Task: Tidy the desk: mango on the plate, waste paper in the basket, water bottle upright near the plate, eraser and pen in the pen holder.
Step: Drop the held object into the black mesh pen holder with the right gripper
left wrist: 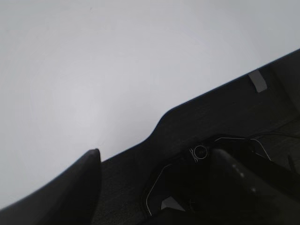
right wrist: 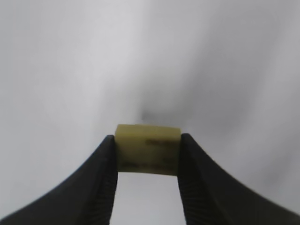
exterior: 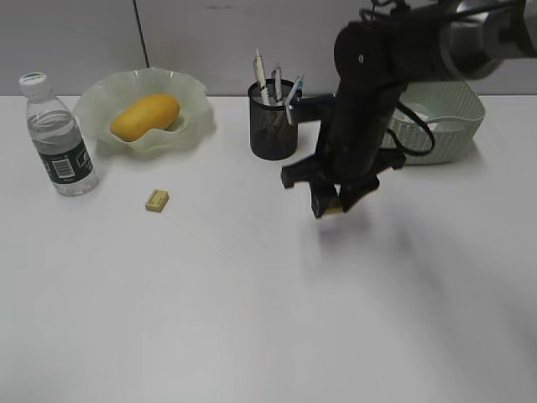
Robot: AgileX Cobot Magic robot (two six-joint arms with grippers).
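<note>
My right gripper hangs a little above the desk, shut on a pale yellow eraser that sits squarely between its fingertips. A second eraser lies on the desk left of centre. The mango rests in the wavy green plate. The water bottle stands upright to the plate's left. Pens stick out of the black mesh pen holder. My left gripper is open and empty over the desk's edge. The waste paper is in the basket, partly in view.
The sage-green basket sits at the back right, partly hidden by my right arm. A grey wall runs behind the desk. The left wrist view shows the desk's front edge and dark equipment below it.
</note>
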